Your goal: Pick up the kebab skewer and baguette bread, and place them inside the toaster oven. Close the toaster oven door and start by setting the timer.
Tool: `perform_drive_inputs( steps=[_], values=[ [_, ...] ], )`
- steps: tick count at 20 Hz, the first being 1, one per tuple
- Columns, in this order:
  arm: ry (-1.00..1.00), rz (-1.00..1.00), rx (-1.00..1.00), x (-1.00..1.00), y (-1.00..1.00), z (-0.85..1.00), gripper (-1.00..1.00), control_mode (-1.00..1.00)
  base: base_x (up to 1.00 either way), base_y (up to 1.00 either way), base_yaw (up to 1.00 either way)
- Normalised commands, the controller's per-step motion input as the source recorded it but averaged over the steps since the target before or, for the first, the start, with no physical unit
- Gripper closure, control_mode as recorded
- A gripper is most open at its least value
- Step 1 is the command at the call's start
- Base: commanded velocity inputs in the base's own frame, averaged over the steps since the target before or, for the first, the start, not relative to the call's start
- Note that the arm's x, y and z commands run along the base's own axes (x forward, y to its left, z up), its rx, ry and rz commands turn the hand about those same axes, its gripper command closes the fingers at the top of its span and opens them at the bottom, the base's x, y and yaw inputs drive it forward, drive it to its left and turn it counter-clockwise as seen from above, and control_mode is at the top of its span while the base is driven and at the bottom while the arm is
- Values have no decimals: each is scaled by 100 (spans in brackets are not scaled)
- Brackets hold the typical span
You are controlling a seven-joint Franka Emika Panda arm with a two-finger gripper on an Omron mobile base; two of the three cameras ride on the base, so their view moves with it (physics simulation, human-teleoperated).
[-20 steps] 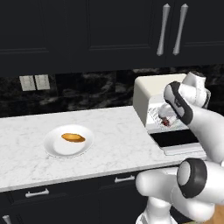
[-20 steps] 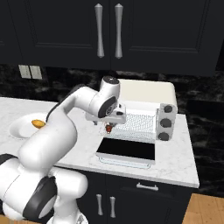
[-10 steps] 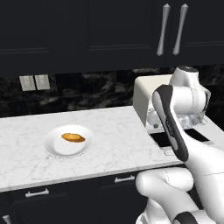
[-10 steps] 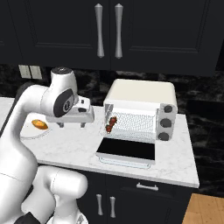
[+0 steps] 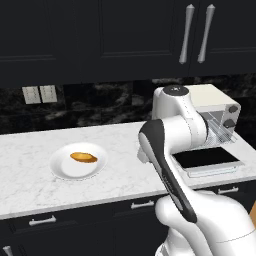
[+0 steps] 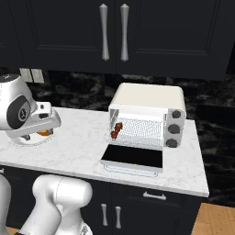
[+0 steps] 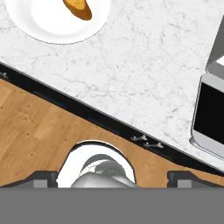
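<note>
The kebab skewer [image 6: 116, 130] lies on the wire rack at the left side of the cream-white toaster oven [image 6: 149, 98]. The toaster oven door [image 6: 133, 156] hangs open, flat over the counter. The baguette bread [image 5: 83, 158] rests on a white plate [image 5: 62, 167] at the counter's left. In the hand view the baguette bread [image 7: 78, 8] is at the top left and the door [image 7: 213, 109] at the right. My gripper [image 7: 113, 177] is open, its fingertips [image 7: 43, 176] far apart with nothing between them, high over the counter's front edge between plate and oven.
The oven [image 5: 216, 105] has knobs [image 6: 173, 129] on its right. White marble counter [image 5: 120, 150] runs between plate and oven. Black upper cabinets with bar handles [image 6: 114, 32] hang above. A wooden floor [image 7: 39, 131] shows below the counter's edge.
The arm has swung left from the oven's mouth toward the plate. The skewer stays behind on the rack. The jaws remain wide.
</note>
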Motion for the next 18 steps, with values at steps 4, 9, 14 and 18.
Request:
perform_drive_inputs(
  steps=[4, 9, 14, 18],
  values=[
    [4, 28, -1, 57, 100, -8, -100, -100, 0, 0, 0],
    [0, 30, 0, 70, 95, -27, -100, -100, 0, 0, 0],
    [0, 22, -1, 67, 78, -45, -100, -100, 0, 0, 0],
    [0, 12, -2, 80, 24, -39, -100, -100, 0, 0, 0]
  ],
)
